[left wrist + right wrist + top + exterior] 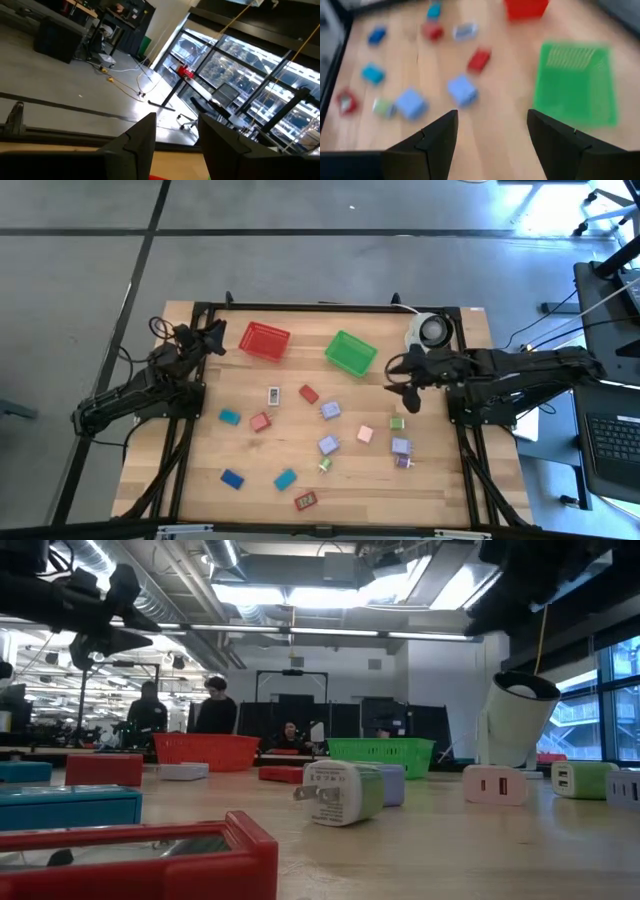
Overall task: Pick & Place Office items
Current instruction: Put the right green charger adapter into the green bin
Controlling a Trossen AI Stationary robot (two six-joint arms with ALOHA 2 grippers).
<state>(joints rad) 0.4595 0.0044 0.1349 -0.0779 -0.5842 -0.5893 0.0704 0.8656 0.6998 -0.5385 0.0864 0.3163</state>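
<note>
The wooden worktop (pixel 200 470) fills the middle of the high view, with its near edge cut off by the frame. At its far side sit a red mesh basket (pixel 265 341) and a green mesh basket (pixel 350 352), well apart from each other; both are empty. A white round container (pixel 431 331) stands at the far right corner, partly hidden behind the right arm.

The left gripper (pixel 214 340) hangs above the far left corner, just beside the red basket; its fingers (pixel 142 142) stand apart with nothing between them, and its wrist view looks mostly past the worktop into the room. The right gripper (pixel 403 385) hovers between the green basket and the scattered pieces, its fingers (pixel 437 137) likewise spread and empty. That wrist view is smeared, so the pieces below read only as coloured patches.

The office items (pixel 328 445) lie loose across the middle and near part of the worktop, none of them touching a gripper: red, blue, teal, lavender, pink, green and white blocks. From the low view the nearest red one (pixel 140 860) is cut off at the bottom edge, and a green-and-white plug adapter (pixel 340 792) lies on its side. People in the room behind wear dark clothes.
</note>
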